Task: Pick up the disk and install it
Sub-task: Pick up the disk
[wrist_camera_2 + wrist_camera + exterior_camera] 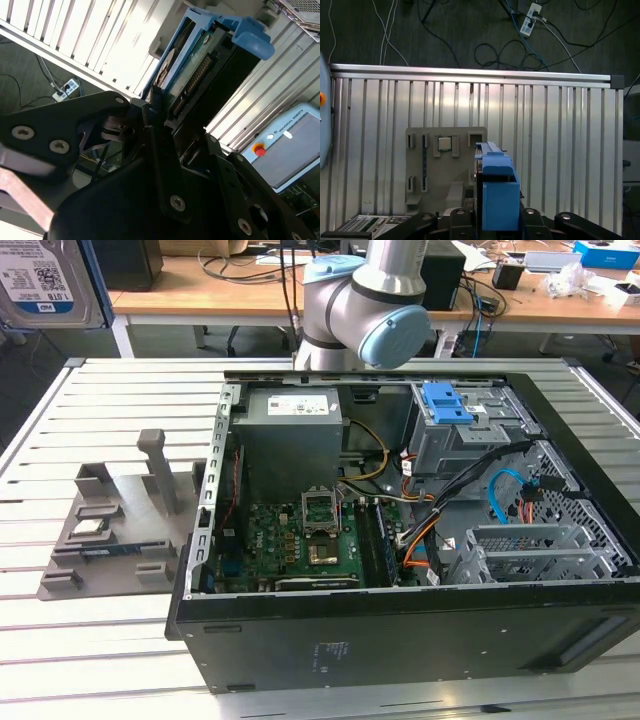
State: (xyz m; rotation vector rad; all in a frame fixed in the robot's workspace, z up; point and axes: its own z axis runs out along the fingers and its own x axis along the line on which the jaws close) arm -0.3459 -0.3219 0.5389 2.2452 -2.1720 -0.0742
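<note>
Desk: Claw first — what's it doing?

Operator: Closed on the disk. In the second wrist view I see the gripper with its jaws squeezed onto one end of the disk, a hard drive in a blue plastic bracket, connector edge turned toward my camera.

Desk: Where is that against the computer case?

Operator: Outside it. In the exterior view the open computer case lies on the slatted table. The drive's white-and-blue label shows high up, well apart from the case toward the exterior view's left, clear of the tabletop.

Desk: What else sits around the case?

Operator: A grey parts holder lies just beside the case on that same side, with a square processor chip resting in one recess. In the first wrist view I look down past the drive, edge-on, hanging above that holder's rim. Inside the case, at the end away from the holder, there's a metal drive cage with a blue latch — and the arm rises just beyond the case's far wall.
</note>
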